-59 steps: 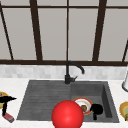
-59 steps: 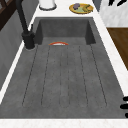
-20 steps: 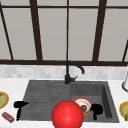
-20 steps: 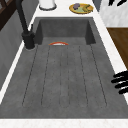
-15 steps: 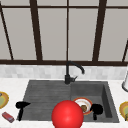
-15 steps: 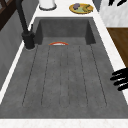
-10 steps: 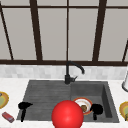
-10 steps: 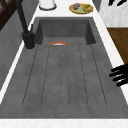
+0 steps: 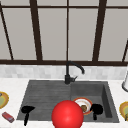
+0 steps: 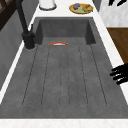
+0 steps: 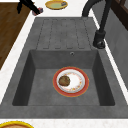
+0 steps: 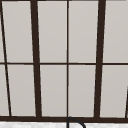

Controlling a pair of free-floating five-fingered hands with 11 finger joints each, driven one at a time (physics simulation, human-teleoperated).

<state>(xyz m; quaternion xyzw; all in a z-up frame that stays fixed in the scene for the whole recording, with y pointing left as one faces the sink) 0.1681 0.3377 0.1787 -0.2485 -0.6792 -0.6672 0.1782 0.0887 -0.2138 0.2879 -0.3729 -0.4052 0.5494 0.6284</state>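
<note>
Currently, left hand (image 9: 27, 110): hovers over the front left corner of the sink's (image 9: 45, 92) drainboard, fingers straight and spread, grasping nothing; left side view has its fingertips (image 10: 117, 74) over the front rim.
Nearest item: small pink block (image 9: 8, 117) on the worktop (image 9: 12, 100), just left of the left hand, not touching.
Right hand (image 9: 96, 109): idle above the basin, beside the red-rimmed plate (image 9: 83, 105); fingers' state cannot be told.
Plate contents: brown lump (image 11: 64, 81).
Foreground: red ball (image 9: 67, 115).
</note>
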